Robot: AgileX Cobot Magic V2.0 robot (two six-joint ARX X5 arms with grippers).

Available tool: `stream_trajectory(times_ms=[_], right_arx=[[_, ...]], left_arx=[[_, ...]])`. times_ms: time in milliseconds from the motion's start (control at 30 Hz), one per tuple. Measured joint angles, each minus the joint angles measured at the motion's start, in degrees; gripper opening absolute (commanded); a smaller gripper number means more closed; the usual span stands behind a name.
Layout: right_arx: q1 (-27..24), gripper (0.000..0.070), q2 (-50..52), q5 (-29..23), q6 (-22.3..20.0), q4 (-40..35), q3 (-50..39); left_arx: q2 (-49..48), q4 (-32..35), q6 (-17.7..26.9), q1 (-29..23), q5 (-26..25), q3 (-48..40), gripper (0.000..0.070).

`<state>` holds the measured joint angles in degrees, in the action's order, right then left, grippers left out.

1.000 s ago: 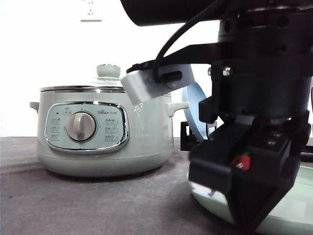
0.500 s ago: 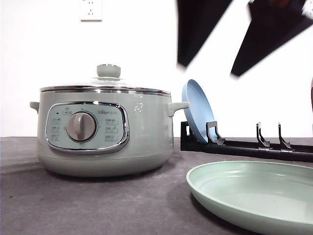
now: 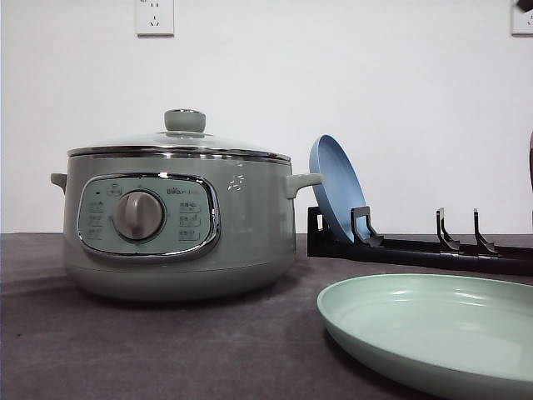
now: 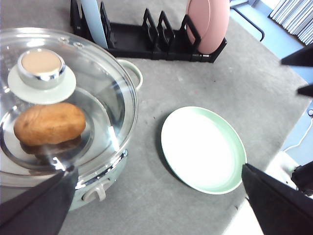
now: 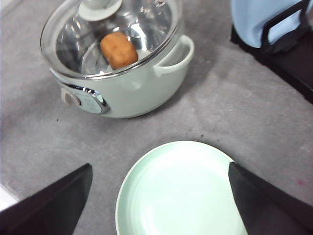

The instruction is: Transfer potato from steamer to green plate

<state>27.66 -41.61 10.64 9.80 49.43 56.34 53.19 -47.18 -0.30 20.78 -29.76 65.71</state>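
Observation:
The steamer [image 3: 179,221] stands at the left of the table with its glass lid [image 4: 102,98] on. Through the glass I see the orange-brown potato [image 4: 49,123] lying inside, also seen from the other side as potato [image 5: 119,50]. The green plate [image 3: 433,333] lies flat and bare to the right of the steamer. My left gripper [image 4: 158,168] hangs high above the steamer's edge and the green plate [image 4: 203,149], open and holding nothing. My right gripper [image 5: 160,165] hovers high over the green plate [image 5: 181,191], jaws spread wide and holding nothing.
A black dish rack [image 3: 416,248] runs along the back behind the plate. It holds a blue plate [image 3: 337,187] on edge near the steamer's handle and a pink plate [image 4: 208,24] at its far end. The lid's green knob [image 3: 184,121] sticks up.
The black arm and gripper that blocked the right of the front view over the plate rose up, fingers apart, and left that view. The steamer, lid and plates have not moved.

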Motion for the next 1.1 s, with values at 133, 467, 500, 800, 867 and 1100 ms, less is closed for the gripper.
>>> stream_trajectory(times_ms=[133, 467, 500, 800, 867, 1100], right_arx=[[-6.57, 0.0562, 1.2, 6.62, -2.58, 1.94, 0.0], [-11.13, 0.0562, 2.32, 11.72, -3.62, 2.28, 0.0], [-11.13, 0.0562, 2.32, 11.73, -3.62, 2.27, 0.0], [-11.13, 0.0562, 2.32, 11.73, -3.62, 1.75, 0.0], [-11.13, 0.0562, 2.32, 11.75, -3.62, 1.75, 0.0], [-11.13, 0.0561, 2.32, 11.8, -3.62, 1.74, 0.0]], left_arx=[[0.0, 0.0, 0.01, 0.0, 0.0, 0.0, 0.07], [0.1, -0.55, 0.84, 0.0, 4.22, 0.08, 0.07], [0.33, -1.08, 0.85, 0.0, 5.33, 0.33, 0.07], [12.32, -8.99, 2.58, 0.0, 14.25, 12.95, 0.07], [16.27, -10.66, 2.85, 0.02, 14.95, 17.11, 0.07], [32.09, -17.03, 4.79, 0.4, 18.23, 32.49, 0.07]])
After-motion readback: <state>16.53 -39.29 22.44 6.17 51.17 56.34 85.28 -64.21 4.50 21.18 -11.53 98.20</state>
